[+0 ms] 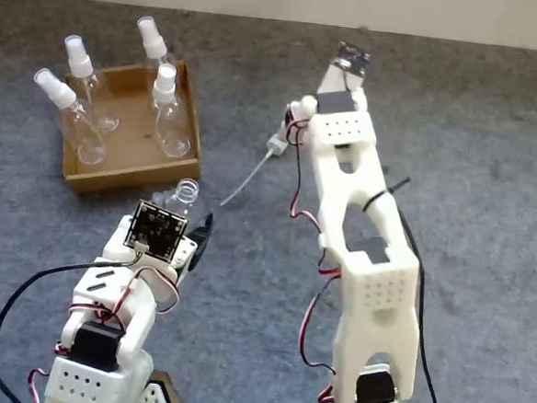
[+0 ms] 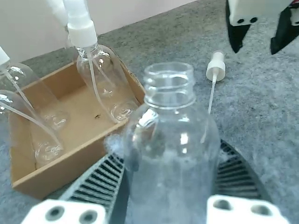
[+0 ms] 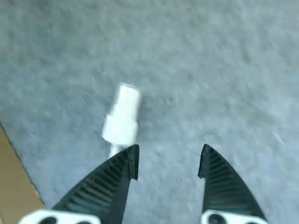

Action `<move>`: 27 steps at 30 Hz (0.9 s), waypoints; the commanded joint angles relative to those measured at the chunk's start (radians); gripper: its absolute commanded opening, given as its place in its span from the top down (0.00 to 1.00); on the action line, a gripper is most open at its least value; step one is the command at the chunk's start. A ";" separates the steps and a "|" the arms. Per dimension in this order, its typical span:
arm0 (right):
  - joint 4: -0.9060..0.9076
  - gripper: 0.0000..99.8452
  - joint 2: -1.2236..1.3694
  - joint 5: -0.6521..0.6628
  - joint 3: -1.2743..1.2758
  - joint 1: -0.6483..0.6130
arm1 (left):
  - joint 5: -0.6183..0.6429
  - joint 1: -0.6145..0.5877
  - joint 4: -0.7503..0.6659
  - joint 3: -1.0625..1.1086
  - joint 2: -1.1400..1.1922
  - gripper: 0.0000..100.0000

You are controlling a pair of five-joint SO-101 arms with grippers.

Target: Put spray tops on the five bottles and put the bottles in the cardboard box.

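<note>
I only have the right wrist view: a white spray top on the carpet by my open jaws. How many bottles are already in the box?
Observer: Four capped bottles stand in the cardboard box.
Operator: Where's the fifth one?
Observer: The left gripper holds the uncapped bottle close to a corner of the box.
Operator: How does the spray top lie from there?
Observer: The spray top has a long thin tube lying flat on the carpet, running from the white head toward the left arm's bottle.
</note>
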 commanded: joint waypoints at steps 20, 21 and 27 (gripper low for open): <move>0.002 0.70 0.429 0.057 -0.619 -0.048 | 0.005 -0.012 -0.034 -0.004 -0.015 0.90; 0.004 0.70 0.441 0.055 -0.634 -0.050 | 0.005 -0.012 -0.034 -0.004 -0.015 0.90; 0.035 0.70 0.487 0.052 -0.685 -0.053 | 0.005 -0.012 -0.034 -0.002 -0.015 0.90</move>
